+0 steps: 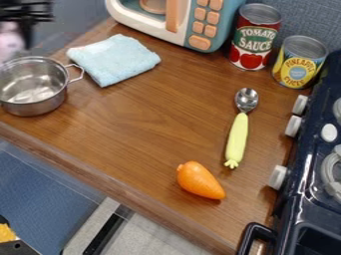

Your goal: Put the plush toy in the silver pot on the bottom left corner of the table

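One orange carrot (200, 180) lies by the table's near edge, toward the right corner. Beyond it rests a yellow-handled spoon (237, 137). The silver pot (32, 102) stands at the left corner. Above its far rim, the gripper (16, 39) is closed around the pale pink plush toy (8, 45). Farther back are a folded blue cloth (114, 59), two cans (255, 37) and a toy microwave (220, 30).

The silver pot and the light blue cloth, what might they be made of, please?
The round silver pot looks like polished metal, probably stainless steel, given its bright reflections. The light blue folded cloth seems matte fabric, perhaps cotton, with soft edges and no shine.
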Controlling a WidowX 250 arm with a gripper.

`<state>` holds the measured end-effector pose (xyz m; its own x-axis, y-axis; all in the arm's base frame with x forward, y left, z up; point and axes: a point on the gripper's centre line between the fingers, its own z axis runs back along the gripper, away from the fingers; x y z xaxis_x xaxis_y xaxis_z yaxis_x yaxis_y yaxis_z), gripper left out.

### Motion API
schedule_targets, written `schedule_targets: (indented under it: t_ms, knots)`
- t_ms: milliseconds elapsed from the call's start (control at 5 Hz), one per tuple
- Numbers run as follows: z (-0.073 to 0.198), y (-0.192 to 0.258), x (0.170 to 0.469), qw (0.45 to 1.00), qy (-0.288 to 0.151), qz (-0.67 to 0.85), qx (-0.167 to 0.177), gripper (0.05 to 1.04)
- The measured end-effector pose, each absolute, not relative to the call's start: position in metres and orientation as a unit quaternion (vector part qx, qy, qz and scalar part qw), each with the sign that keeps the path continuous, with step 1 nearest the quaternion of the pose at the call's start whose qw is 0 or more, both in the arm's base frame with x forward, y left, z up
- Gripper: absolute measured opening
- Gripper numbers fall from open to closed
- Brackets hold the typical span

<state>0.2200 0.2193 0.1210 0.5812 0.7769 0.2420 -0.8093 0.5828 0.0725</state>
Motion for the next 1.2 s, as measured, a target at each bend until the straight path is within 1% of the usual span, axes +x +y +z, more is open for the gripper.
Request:
schedule_targets:
  t_ms: [200, 400, 600, 800, 1000, 1200]
  knots:
    - [0.110, 0.223, 0.210, 0.886, -0.097, 0.449, 0.066, 0.513]
    - [0.099, 0.218, 0.209, 0.901, -0.096, 0.419, 0.058, 0.513]
    - [0.099, 0.210, 0.219, 0.912, -0.104, 0.394, 0.045, 0.513]
    - [0.093, 0.199, 0.231, 0.925, -0.104, 0.363, 0.035, 0.513]
    - [0.087, 0.190, 0.239, 0.934, -0.097, 0.343, 0.032, 0.513]
    - [0.078, 0.191, 0.237, 0.935, -0.076, 0.343, 0.039, 0.589]
